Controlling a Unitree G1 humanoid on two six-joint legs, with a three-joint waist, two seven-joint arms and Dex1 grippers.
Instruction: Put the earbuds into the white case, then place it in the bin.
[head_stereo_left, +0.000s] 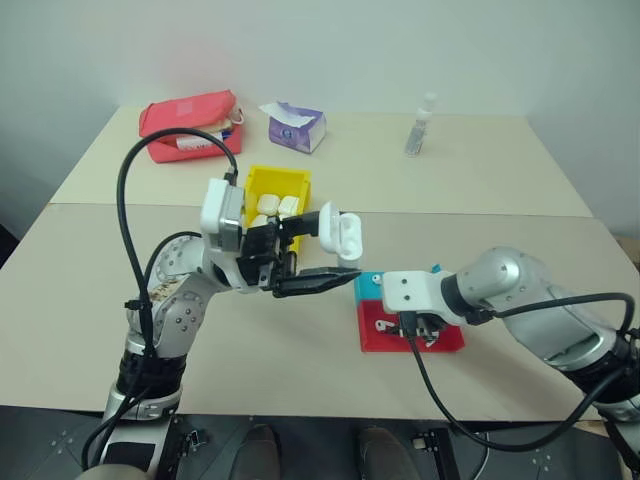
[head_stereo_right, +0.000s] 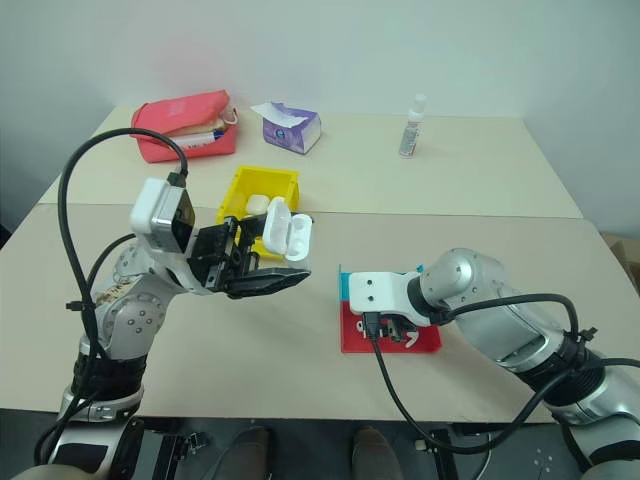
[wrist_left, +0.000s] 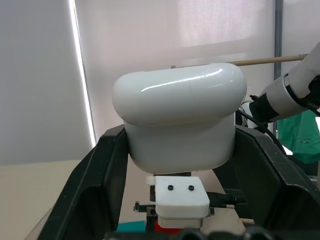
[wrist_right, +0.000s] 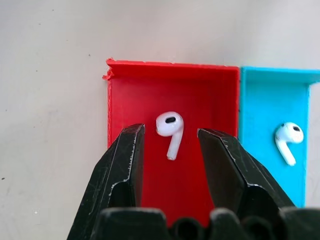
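My left gripper (head_stereo_left: 325, 250) is shut on the white case (head_stereo_left: 340, 232) and holds it above the table with its lid flipped open; up close, the case (wrist_left: 180, 120) sits clamped between the black fingers (wrist_left: 95, 190). My right gripper (wrist_right: 170, 135) hangs open over the red tray (wrist_right: 200, 85), pointing down. One earbud (wrist_right: 170, 131) lies on the tray floor between its fingers, touching neither. A second earbud (wrist_right: 288, 138) lies in the teal tray (wrist_right: 265, 100) beside it. The yellow bin (head_stereo_left: 262, 180) stands just behind the held case.
Other white rounded cases (head_stereo_left: 275, 205) lie inside the bin. At the back of the table are a red pouch (head_stereo_left: 190, 125), a purple tissue pack (head_stereo_left: 295, 127) and a small clear bottle (head_stereo_left: 421, 127). The red and teal trays (head_stereo_left: 410, 335) sit near the front edge.
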